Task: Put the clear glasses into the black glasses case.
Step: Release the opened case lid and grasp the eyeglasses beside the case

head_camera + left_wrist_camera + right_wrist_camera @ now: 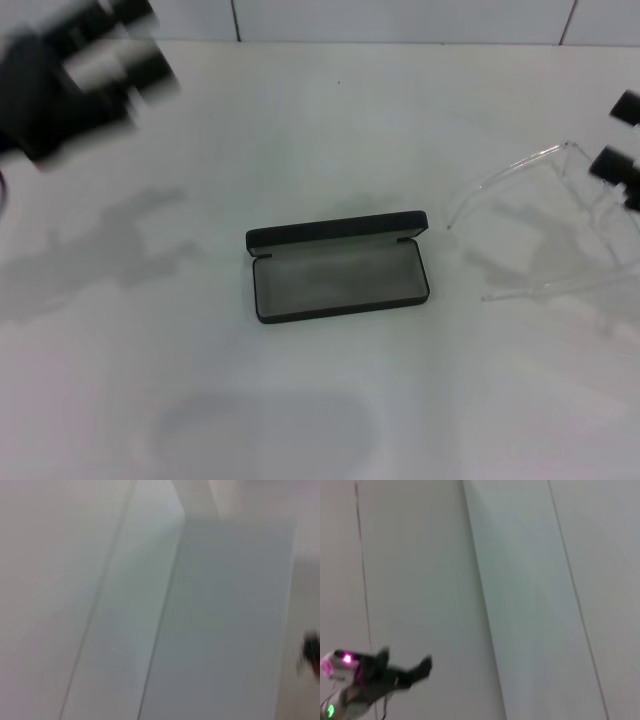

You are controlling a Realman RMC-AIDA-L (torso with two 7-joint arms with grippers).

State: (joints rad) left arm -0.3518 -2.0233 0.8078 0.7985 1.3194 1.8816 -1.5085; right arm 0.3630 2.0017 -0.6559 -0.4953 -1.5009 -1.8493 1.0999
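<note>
The black glasses case (338,268) lies open in the middle of the white table, its grey lining empty and its lid standing up along the far side. To its right the clear glasses (560,215) rest on the table, arms unfolded toward the case. My right gripper (620,138) at the right edge is open, well above the table. My left gripper (140,40) is raised at the far left, blurred, with its two fingers apart and nothing between them. It also shows far off in the right wrist view as the left gripper (402,670).
The white table (320,400) runs to a tiled wall at the back (400,20). Both wrist views show mostly white wall panels. A dark blurred shape (312,652) sits at the edge of the left wrist view.
</note>
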